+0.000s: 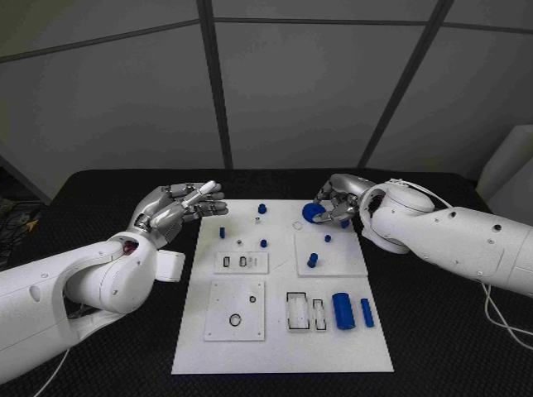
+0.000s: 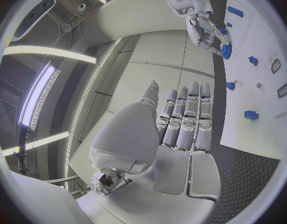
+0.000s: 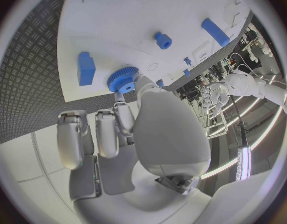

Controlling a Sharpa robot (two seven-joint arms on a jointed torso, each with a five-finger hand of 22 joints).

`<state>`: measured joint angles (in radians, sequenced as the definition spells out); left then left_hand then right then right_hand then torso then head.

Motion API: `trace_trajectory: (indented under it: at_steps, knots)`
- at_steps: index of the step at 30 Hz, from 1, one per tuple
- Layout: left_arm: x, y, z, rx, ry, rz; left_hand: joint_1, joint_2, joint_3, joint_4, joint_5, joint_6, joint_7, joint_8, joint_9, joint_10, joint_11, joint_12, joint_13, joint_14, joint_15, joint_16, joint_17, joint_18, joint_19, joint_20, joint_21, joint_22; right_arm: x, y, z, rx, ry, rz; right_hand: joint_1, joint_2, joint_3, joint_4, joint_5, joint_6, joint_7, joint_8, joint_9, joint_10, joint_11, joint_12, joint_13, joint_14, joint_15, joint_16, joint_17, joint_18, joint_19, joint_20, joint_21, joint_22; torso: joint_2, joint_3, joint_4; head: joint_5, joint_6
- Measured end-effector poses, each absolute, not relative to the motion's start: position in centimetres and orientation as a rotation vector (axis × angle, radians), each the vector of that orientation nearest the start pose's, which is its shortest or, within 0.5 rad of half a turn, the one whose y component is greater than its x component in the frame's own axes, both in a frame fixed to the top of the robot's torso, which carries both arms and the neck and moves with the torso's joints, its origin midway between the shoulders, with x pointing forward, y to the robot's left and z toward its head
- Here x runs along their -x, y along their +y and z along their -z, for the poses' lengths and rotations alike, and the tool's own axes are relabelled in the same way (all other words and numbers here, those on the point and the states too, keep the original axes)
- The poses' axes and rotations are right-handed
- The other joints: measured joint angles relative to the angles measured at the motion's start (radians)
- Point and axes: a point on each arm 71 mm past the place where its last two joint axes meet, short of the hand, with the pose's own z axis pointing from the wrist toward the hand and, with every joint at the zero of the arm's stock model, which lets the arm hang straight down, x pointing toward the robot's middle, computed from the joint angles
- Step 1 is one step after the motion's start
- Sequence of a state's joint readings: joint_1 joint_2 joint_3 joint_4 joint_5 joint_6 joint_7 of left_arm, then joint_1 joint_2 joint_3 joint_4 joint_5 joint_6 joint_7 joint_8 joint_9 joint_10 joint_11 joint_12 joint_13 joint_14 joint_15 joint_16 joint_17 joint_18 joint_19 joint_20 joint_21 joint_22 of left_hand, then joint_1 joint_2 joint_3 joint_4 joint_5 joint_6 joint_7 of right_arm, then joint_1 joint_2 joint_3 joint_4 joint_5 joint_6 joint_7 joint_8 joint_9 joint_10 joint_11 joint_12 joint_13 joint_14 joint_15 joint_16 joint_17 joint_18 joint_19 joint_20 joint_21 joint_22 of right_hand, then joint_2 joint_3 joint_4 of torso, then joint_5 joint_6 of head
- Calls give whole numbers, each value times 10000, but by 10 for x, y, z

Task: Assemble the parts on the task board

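The white task board [image 1: 279,339] lies in the middle of the black table. My right hand [image 1: 338,201] hovers over the board's far right corner and pinches a blue gear [image 1: 313,212] between its fingertips; the right wrist view shows the gear [image 3: 123,79] just above the board [image 3: 118,15]. My left hand [image 1: 177,207] is raised beside the board's far left corner, fingers stretched out and holding nothing. In the left wrist view its fingers [image 2: 184,117] are straight, and the right hand [image 2: 203,27] with the gear [image 2: 226,51] shows beyond them.
Several small blue pegs stand on the board's far half, such as one [image 1: 261,209] and another [image 1: 313,260]. A blue cylinder [image 1: 342,311] and a blue bar [image 1: 367,312] lie near the right edge. A blue block [image 3: 86,68] lies near the gear.
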<state>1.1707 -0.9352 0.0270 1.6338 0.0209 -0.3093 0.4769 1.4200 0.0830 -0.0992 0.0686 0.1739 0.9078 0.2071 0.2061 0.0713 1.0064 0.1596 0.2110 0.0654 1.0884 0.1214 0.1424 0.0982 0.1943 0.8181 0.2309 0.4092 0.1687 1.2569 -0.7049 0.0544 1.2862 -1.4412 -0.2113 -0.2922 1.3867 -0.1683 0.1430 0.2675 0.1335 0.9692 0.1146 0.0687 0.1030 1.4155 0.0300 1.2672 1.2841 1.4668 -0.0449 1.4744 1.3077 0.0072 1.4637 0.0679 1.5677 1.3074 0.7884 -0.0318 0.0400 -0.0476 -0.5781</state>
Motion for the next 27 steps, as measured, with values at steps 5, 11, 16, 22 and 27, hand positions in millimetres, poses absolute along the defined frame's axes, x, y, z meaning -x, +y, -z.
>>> trace_trajectory:
  at_steps: [5,11,16,22,27]
  knots:
    - [-472,224,153,11004,12875,16461,0,0,0,0,0,0,0,0,0,0,0,0,0,0,0,0,0,0,0,0,0,0,-552,-212,145,-376,16830,-4128,187,187,99,-99,0,284,-35,94,101,103,-31,186,213,0,0,59,0,1,0,0,0,0,0,3,0,14,0]
    - [-473,224,153,11006,12874,16456,0,0,0,0,0,0,0,0,0,0,0,0,0,0,0,0,0,0,0,0,0,0,-552,-211,144,-350,16753,-4131,282,476,306,-254,37,808,-107,228,174,198,-127,407,240,0,0,59,-1,1,0,0,0,0,3,5,-1,22,0]
    - [-473,224,153,11007,12874,16456,0,0,0,0,0,0,0,1,0,0,0,0,0,0,0,0,0,1,0,0,0,1,-552,-210,145,-336,16625,-4111,408,630,490,-442,12,1025,-75,328,182,336,-194,642,240,-16,-91,114,-1,1,49,-61,0,-1,3,6,-1,13,-5]
    - [-473,224,153,11007,12877,16460,0,0,0,0,0,0,0,1,0,0,0,0,0,0,0,0,0,0,0,0,0,1,-551,-207,143,-225,16290,-4103,514,760,522,-558,41,1059,-41,329,161,444,-229,772,239,-18,-163,115,-1,1,18,-93,0,0,3,7,-4,-12,6]
    - [-473,224,154,11007,12882,16463,0,0,0,0,0,0,0,1,0,0,0,0,0,0,0,0,0,0,0,0,0,1,-547,-201,140,-35,15960,-4177,505,771,521,-611,59,1061,-39,329,161,444,-229,804,239,-18,-162,115,-2,1,53,-128,0,-1,3,7,-4,-35,24]
